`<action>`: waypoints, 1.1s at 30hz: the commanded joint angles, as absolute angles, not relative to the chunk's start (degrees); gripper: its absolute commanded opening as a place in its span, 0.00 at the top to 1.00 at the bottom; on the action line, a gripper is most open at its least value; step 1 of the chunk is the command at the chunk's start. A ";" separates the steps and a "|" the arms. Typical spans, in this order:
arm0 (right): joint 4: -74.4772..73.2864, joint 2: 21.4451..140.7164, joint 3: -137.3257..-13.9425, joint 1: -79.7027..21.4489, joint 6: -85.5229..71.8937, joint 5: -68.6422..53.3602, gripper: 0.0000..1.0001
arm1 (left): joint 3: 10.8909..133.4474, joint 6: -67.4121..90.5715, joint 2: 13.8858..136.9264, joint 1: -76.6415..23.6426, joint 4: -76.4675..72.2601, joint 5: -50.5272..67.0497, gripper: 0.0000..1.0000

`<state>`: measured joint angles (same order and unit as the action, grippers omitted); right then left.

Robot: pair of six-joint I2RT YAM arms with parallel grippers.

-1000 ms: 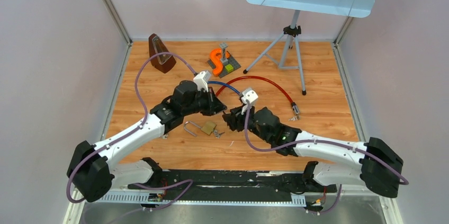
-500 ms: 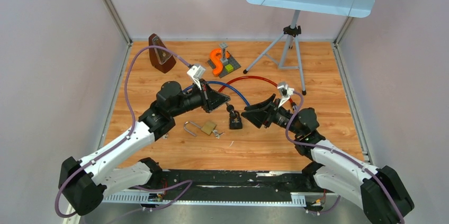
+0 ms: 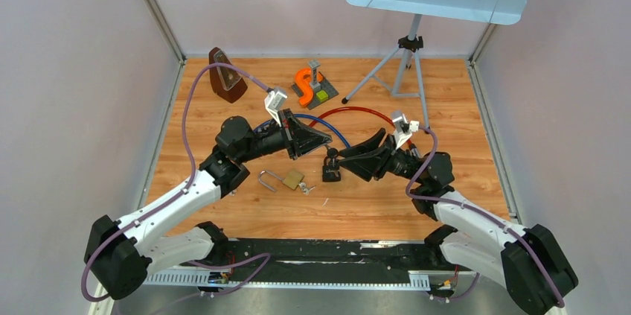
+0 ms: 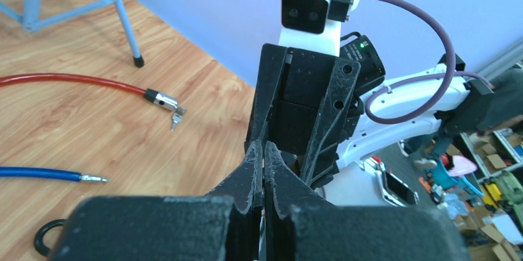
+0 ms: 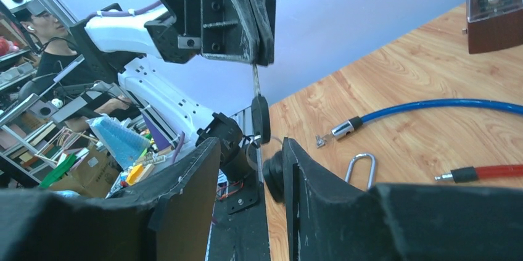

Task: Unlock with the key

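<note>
A brass padlock (image 3: 293, 179) with an open silver shackle (image 3: 267, 179) lies on the wooden table, with small keys (image 3: 306, 188) beside it. My left gripper (image 3: 326, 139) is shut on a thin key blade (image 5: 255, 79). A bunch of black key heads (image 3: 330, 167) hangs below it; one black head (image 5: 260, 119) dangles on the blade. My right gripper (image 3: 354, 156) is open, level with the hanging keys, and a second black head (image 5: 275, 174) touches its right finger (image 5: 308, 181). The shackle also shows in the right wrist view (image 5: 361, 167). My left gripper's fingers (image 4: 254, 161) are pressed together.
A blue cable (image 3: 327, 125) and a red cable lock (image 3: 376, 115) with its metal end (image 3: 414, 154) curve behind the grippers. At the back stand a metronome (image 3: 225, 76), an orange S-shaped toy (image 3: 304, 85) and a music stand tripod (image 3: 405, 62).
The right arm swung out to the right, then its open gripper moved back left up to the hanging keys. The left gripper rose and shifted slightly right with the key bunch.
</note>
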<state>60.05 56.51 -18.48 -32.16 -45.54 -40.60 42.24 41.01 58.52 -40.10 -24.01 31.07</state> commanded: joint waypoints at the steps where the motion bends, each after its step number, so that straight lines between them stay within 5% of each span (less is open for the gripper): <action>1: 65.68 57.48 -21.81 -31.82 -46.60 -41.66 0.59 | 41.91 43.75 59.25 -40.55 -30.86 34.07 1.00; 13: 70.22 63.42 -24.83 -31.82 -49.03 -43.71 0.70 | 41.95 44.54 59.27 -41.19 -31.97 33.66 1.00; 21: 74.37 66.09 -23.99 -31.77 -51.67 -44.74 1.00 | 41.84 45.48 59.67 -41.22 -31.84 31.96 1.00; 23: 73.56 65.82 -23.90 -31.45 -51.69 -44.50 1.00 | 42.14 45.25 59.60 -41.20 -29.67 30.70 0.90; 26: 70.11 64.31 -22.72 -30.02 -51.08 -43.04 1.00 | 43.33 42.12 58.61 -41.13 -22.93 24.15 0.47; 30: 62.75 59.80 -19.21 -27.22 -48.62 -38.46 1.00 | 47.84 37.65 57.90 -41.13 -5.09 11.30 0.07; 33: 55.22 54.89 -16.88 -25.01 -45.77 -35.07 1.00 | 53.09 40.42 59.64 -41.02 10.49 2.35 0.01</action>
